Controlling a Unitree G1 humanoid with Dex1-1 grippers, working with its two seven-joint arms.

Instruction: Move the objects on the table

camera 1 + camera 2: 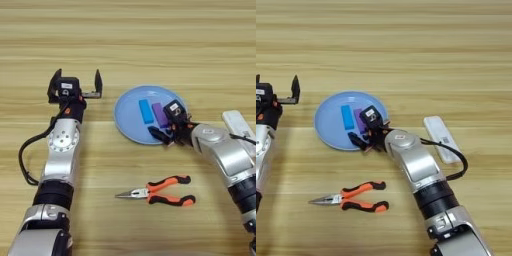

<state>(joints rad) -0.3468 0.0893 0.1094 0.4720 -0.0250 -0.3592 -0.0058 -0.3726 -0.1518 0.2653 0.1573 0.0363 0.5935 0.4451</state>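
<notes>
Right gripper (162, 131) over the round light-blue plate (127, 117), finger spread unclear, beside the flat purple rectangular block (160, 114), likely closing to grip it; left gripper (75, 86) idles agape.

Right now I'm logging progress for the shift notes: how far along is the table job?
Still under way: the purple block lies on the light-blue plate beside a blue block. In hand: the right gripper sits over the plate's near rim by the purple block; whether it grips anything is unclear. Left: the needle-nose pliers lie untouched on the table. The left gripper is open, left of the plate.
</notes>
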